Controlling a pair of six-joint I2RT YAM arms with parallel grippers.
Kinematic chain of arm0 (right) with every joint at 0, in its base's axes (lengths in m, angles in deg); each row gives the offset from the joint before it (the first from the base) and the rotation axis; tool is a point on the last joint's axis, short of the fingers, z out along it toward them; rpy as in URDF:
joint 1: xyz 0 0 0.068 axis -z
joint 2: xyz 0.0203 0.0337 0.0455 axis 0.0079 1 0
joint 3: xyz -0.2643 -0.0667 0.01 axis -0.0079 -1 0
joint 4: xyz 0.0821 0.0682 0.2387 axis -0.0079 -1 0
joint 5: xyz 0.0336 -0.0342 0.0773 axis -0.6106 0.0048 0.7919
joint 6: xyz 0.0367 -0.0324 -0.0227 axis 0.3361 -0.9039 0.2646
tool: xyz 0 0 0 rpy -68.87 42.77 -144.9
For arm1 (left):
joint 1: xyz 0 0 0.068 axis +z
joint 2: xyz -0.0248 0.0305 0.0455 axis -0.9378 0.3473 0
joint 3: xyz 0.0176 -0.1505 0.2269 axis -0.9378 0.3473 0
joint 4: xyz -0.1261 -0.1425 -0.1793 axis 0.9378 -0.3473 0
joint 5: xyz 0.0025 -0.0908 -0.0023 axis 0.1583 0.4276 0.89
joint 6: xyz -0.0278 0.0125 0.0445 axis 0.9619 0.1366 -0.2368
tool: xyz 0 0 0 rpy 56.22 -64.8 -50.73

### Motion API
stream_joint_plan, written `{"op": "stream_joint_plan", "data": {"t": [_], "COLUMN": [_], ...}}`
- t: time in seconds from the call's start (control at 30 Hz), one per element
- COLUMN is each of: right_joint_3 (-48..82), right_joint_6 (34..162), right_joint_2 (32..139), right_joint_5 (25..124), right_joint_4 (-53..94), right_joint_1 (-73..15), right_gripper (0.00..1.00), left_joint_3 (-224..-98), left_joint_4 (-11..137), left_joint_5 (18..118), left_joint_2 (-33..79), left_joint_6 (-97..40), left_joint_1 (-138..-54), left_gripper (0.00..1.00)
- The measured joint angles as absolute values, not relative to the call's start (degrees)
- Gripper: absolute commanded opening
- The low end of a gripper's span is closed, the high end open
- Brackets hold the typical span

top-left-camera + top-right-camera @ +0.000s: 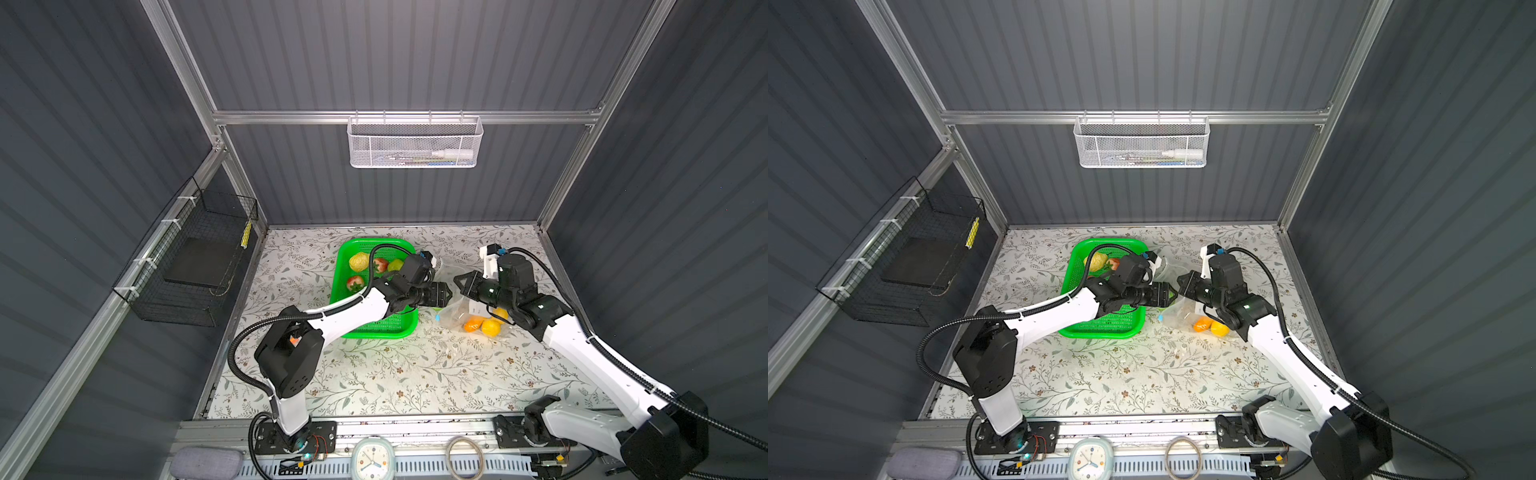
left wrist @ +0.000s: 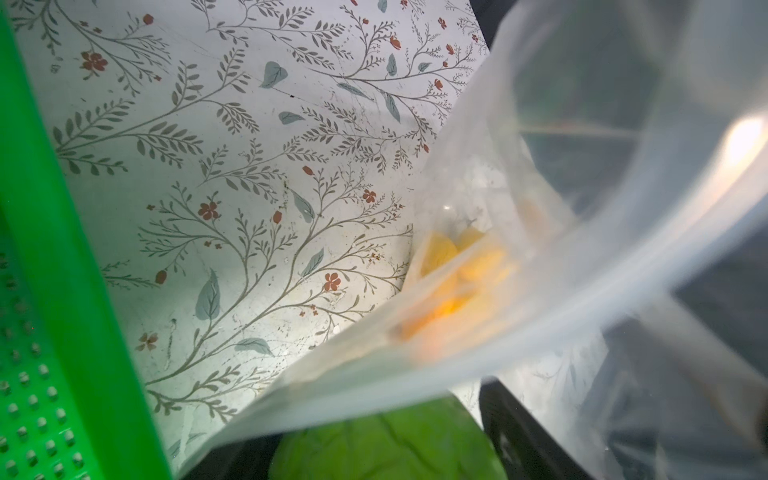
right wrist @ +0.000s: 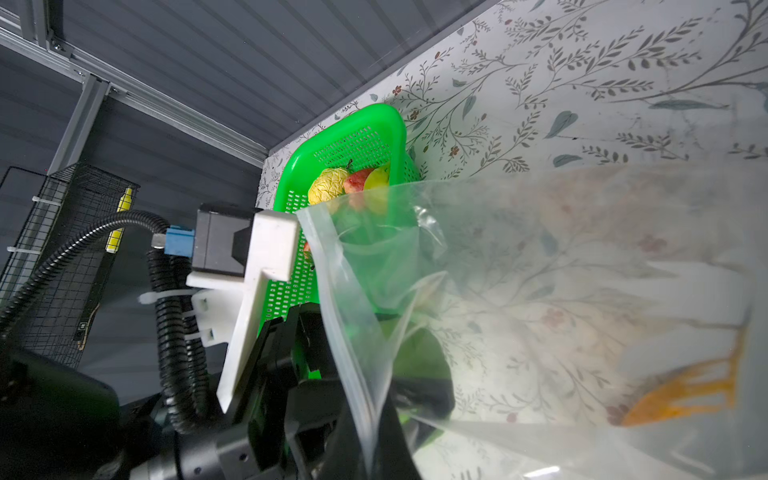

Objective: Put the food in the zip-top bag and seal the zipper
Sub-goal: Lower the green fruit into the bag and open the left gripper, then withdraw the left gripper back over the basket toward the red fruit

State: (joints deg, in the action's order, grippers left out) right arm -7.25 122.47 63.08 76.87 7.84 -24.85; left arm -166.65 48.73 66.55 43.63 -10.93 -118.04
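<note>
Edge of zip-top bag (image 1: 455,318) is clamped by right end effector (image 1: 458,281); green leafy ball (image 2: 386,440) is flanked by left end effector (image 1: 448,293), grip cannot be told.

**Eight foods counted**

One green basket (image 1: 376,332), centre frame: two strawberries (image 1: 355,283), one wrinkled yellow ball (image 1: 359,262), one yellow-green fruit (image 1: 395,264). One zip-top bag (image 1: 455,311) to its right (partly behind an arm (image 1: 540,311)): two yellow fruits (image 1: 491,327), one orange piece (image 1: 473,325). One green leafy ball (image 2: 386,444).

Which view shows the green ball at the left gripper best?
Left wrist: the ball, close up, beside the bag. Right wrist gives a green blur through plastic; a top view, a sliver under the left gripper.
</note>
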Motion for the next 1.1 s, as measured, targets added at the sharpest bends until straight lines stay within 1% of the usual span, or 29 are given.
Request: {"op": "stream_joint_plan", "data": {"t": [0.23,0.33,0.43,0.6,0.93,1.1], "right_joint_3": [-7.25,-7.25,-7.25,-7.25,-7.4,-7.43], "right_joint_6": [122.43,122.27,122.08,121.99,121.73,121.35], "right_joint_2": [63.08,63.08,63.08,63.08,63.04,63.04], "right_joint_5": [76.44,76.28,76.09,75.85,74.82,74.8], "right_joint_4": [7.71,7.68,7.68,7.68,7.75,7.71], "right_joint_1": [-24.85,-24.85,-24.85,-24.85,-24.48,-24.55], "right_gripper": [0.0,0.0,0.0,0.0,0.0,0.0], "left_joint_3": [-167.09,-167.16,-167.22,-167.22,-166.98,-165.23], "left_joint_4": [47.46,47.48,47.57,48.16,51.42,54.3], "left_joint_5": [66.2,66.42,67.21,68.3,68.81,69.29], "left_joint_2": [43.63,43.63,43.54,42.28,35.63,31.78], "left_joint_6": [-10.93,-10.9,-10.86,-10.66,-10.23,-9.75], "left_joint_1": [-118.04,-118.04,-118.04,-118.04,-117.89,-116.09], "left_gripper": [0.86,0.92,0.93,0.99,1.0,1.0]}}
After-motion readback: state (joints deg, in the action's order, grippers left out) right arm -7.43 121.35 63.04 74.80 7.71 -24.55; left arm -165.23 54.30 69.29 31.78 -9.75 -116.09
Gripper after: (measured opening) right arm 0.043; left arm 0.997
